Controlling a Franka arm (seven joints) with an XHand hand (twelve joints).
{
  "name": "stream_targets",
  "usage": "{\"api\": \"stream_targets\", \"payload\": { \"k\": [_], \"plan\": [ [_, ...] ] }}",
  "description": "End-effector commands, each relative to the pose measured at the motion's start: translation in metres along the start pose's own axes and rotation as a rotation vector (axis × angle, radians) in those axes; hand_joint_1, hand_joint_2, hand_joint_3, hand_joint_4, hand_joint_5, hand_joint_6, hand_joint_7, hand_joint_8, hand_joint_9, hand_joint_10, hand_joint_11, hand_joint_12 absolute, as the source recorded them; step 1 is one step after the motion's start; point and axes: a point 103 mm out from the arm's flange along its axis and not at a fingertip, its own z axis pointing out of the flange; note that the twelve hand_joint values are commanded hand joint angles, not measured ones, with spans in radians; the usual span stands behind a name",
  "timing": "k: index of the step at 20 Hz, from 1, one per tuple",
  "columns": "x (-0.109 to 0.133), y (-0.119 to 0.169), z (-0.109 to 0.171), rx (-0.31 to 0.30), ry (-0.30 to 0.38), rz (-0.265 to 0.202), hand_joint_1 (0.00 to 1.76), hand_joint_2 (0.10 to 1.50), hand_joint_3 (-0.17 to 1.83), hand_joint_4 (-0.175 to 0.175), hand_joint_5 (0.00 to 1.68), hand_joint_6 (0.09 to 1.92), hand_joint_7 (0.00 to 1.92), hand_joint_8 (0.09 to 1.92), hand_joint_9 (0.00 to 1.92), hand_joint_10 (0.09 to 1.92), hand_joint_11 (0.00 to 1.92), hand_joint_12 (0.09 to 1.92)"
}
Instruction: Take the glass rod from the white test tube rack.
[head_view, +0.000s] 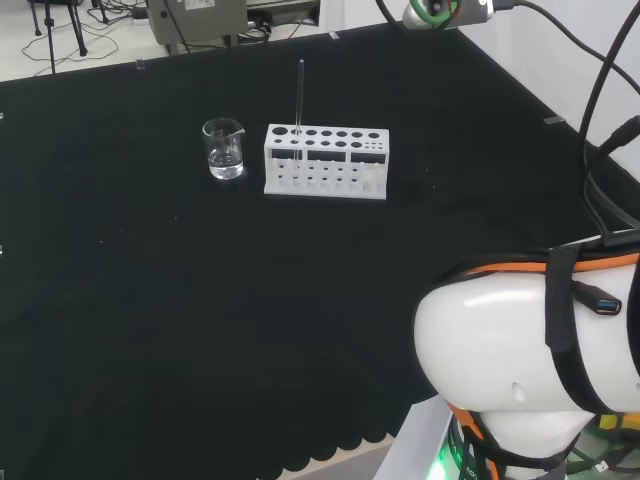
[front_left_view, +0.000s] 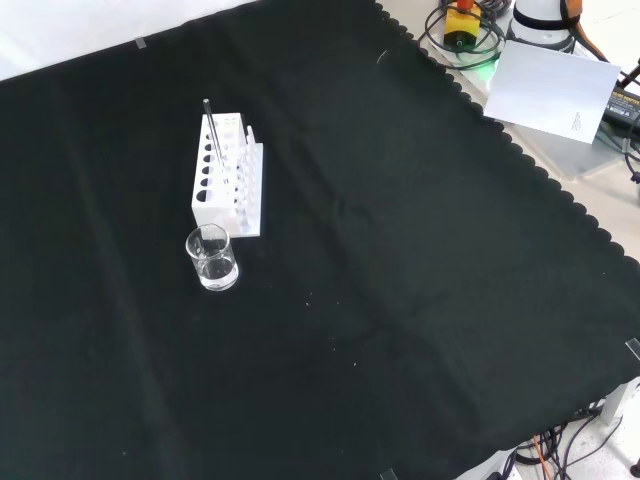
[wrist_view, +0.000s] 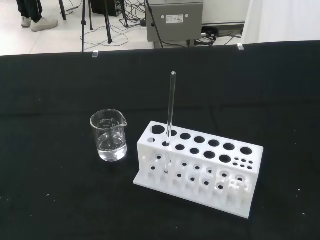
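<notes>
Hand state cannot be told from these views. On the black tabletop (head_view: 150, 300), the white test tube rack (head_view: 326, 162) is taken as the landmark: the glass rod (head_view: 300, 100) is seen standing upright in a hole at its end nearest the small glass beaker (head_view: 223, 149). That beaker is placed just beside the rack, with a little clear liquid inside.

rod (head_view: 300, 95) upright in rack (head_view: 326, 163), left end, head view | beaker (head_view: 224, 149) just left, seemingly apart
</notes>
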Motion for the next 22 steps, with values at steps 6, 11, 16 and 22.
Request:
{"api": "stream_targets", "payload": {
  "k": [6, 11, 16, 22],
  "plan": [
    [-0.004, 0.007, 0.002, 0.0, 0.001, -0.008, 0.53, 0.89, 0.37, -0.13, 0.03, 0.09, 0.0, 0.65, 0.31, 0.37, 0.1, 1.46],
    [-0.006, 0.018, 0.007, -0.012, 0.006, -0.025, 0.53, 0.9, 0.36, -0.134, 0.05, 0.09, 0.0, 0.81, 0.2, 0.87, 0.21, 1.45],
    [-0.008, 0.041, 0.014, -0.013, 0.018, -0.054, 0.53, 0.89, 0.39, -0.146, 0.09, 0.09, 0.08, 0.93, 0.41, 0.88, 0.39, 1.41],
    [-0.01, 0.071, 0.021, -0.017, 0.04, -0.074, 0.54, 0.89, 0.4, -0.156, 0.13, 0.09, 0.2, 0.96, 0.59, 0.88, 0.5, 1.38]
  ]
}}
